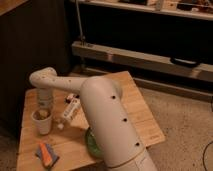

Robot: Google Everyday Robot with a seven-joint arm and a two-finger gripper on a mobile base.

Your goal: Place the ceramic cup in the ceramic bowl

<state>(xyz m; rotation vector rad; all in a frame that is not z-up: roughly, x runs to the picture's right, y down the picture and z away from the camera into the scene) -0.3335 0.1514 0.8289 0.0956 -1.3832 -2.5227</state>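
The ceramic cup [42, 123], a small pale tumbler, stands upright near the left side of the wooden table [134, 111]. My gripper [44, 108] hangs straight down from the white arm and sits directly over the cup's rim, reaching into or around its top. The ceramic bowl [90, 143], dark green and glossy, sits near the table's front edge to the right of the cup. My arm's thick white link hides most of it, so only its left edge shows.
A white bottle lies tilted just right of the cup, between cup and bowl. An orange and blue object [46, 154] lies at the front left corner. A dark cabinet and a metal rail stand behind the table.
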